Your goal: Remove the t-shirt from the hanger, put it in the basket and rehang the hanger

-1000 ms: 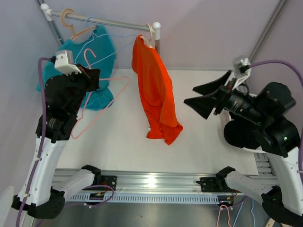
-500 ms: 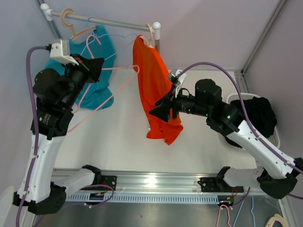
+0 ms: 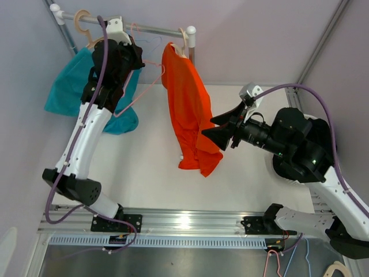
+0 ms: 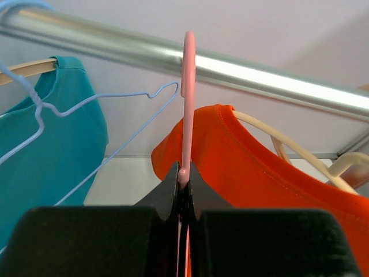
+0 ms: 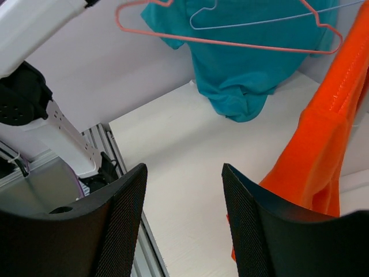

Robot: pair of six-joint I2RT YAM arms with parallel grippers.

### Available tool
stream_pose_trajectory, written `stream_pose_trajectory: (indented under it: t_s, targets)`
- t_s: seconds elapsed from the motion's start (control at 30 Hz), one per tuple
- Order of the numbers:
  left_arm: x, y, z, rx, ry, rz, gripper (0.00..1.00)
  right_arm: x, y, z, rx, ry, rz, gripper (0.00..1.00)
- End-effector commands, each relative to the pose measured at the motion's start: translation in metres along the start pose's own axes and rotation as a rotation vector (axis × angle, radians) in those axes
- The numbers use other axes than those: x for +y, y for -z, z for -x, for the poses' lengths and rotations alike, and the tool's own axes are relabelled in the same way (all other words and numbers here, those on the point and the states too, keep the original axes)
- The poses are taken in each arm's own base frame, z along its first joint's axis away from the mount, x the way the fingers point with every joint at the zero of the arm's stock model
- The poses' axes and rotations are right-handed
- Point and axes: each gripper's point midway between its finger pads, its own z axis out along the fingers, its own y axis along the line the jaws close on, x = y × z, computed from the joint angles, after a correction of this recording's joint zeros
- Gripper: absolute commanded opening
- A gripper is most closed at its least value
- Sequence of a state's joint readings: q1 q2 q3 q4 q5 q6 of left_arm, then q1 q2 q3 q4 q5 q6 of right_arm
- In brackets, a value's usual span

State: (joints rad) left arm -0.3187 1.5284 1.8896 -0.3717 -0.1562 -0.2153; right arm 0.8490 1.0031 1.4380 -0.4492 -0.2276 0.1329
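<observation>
Pale lilac walls close in a white table, and a metal rail [image 3: 144,27] runs across the back. The orange t-shirt [image 3: 187,109] hangs from a cream hanger [image 3: 183,39] at the rail's right end, its long axis dropping straight from the rail toward the table. The right gripper [image 3: 222,128] has its fingers part open and holds nothing. Its tips point at the shirt's lower half from just beside it. In the right wrist view the orange cloth lies off to one side of the fingers rather than between them, so I judge that any grasp turns on swinging the jaws across onto the fabric. The left gripper [image 4: 183,176] is clamped on the neck of a pink hanger [image 4: 187,86] and sits close under the rail. The t-shirt's collar is just beside it on its right, and a teal shirt [image 4: 57,133] and a blue wire hanger [image 4: 115,104] are on its left. Whether the pink hook is over the rail cannot be told. The right arm is therefore the free one nearest the body of the shirt. Half a second earlier the left arm held the pink hanger farther from the rail, out over the teal shirt, and it has since moved level to the rail. The right gripper then overlapped the t-shirt's lower part and has drawn back a little. The t-shirt itself hangs as it did.
</observation>
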Motion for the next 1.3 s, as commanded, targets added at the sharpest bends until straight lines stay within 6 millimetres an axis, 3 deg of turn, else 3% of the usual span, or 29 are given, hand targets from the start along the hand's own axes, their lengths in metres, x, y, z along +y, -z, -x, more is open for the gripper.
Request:
stream_pose_trajectory:
  t_s: [0.0, 0.07, 0.17, 0.2, 0.23, 0.33, 0.43, 0.53, 0.57, 0.63, 0.67, 0.8, 0.9, 0.93, 0.97, 1.1, 1.27]
  targets:
    - [-0.004, -0.008, 0.048, -0.162, -0.039, 0.009, 0.01, -0.007, 0.011, 0.009, -0.016, 0.022, -0.054, 0.59]
    - [-0.004, -0.027, 0.043, -0.161, -0.045, 0.016, 0.01, -0.008, 0.013, 0.006, -0.008, 0.02, -0.062, 0.59]
    - [-0.008, -0.034, 0.042, -0.169, -0.031, 0.001, 0.01, -0.015, 0.011, -0.001, 0.006, 0.018, -0.094, 0.59]
    - [-0.012, -0.031, 0.052, -0.206, -0.02, -0.02, 0.01, -0.018, 0.01, -0.006, 0.017, 0.018, -0.104, 0.59]
    - [-0.016, -0.032, 0.04, -0.186, -0.021, -0.053, 0.01, -0.019, 0.009, -0.008, 0.021, 0.017, -0.107, 0.59]
    - [-0.023, -0.015, 0.049, -0.195, 0.015, -0.09, 0.01, -0.024, 0.002, -0.015, 0.035, 0.009, -0.115, 0.59]
    - [-0.02, 0.003, 0.057, -0.228, 0.044, -0.085, 0.01, -0.026, -0.005, -0.017, 0.033, 0.001, -0.104, 0.59]
    - [-0.014, 0.003, 0.059, -0.24, 0.02, -0.058, 0.01, -0.024, -0.013, -0.021, 0.049, -0.006, -0.077, 0.59]
    - [-0.015, 0.005, 0.072, -0.268, 0.016, -0.053, 0.01, -0.024, -0.015, -0.022, 0.053, -0.008, -0.075, 0.59]
    - [-0.012, -0.008, 0.062, -0.233, -0.01, -0.033, 0.01, -0.026, -0.016, -0.023, 0.056, -0.011, -0.075, 0.59]
    - [-0.013, -0.008, 0.069, -0.248, -0.01, -0.03, 0.01, -0.025, -0.016, -0.023, 0.056, -0.011, -0.074, 0.59]
    - [-0.012, -0.018, 0.067, -0.254, -0.015, -0.021, 0.01, -0.027, -0.016, -0.025, 0.058, -0.012, -0.079, 0.59]
    - [-0.011, -0.045, 0.05, -0.19, -0.039, 0.0, 0.01, -0.027, -0.015, -0.025, 0.06, -0.018, -0.078, 0.59]
    - [-0.014, -0.044, 0.066, -0.221, -0.041, -0.005, 0.01, -0.027, -0.014, -0.026, 0.064, -0.02, -0.08, 0.59]
    - [-0.012, -0.057, 0.051, -0.191, -0.052, 0.002, 0.01, -0.026, -0.013, -0.025, 0.062, -0.019, -0.078, 0.59]
    - [-0.006, -0.075, 0.039, -0.196, -0.06, 0.018, 0.01, -0.031, -0.007, -0.025, 0.064, -0.022, -0.113, 0.6]
    - [0.007, -0.079, 0.034, -0.184, -0.05, 0.045, 0.01, -0.034, 0.001, -0.027, 0.065, -0.019, -0.135, 0.61]
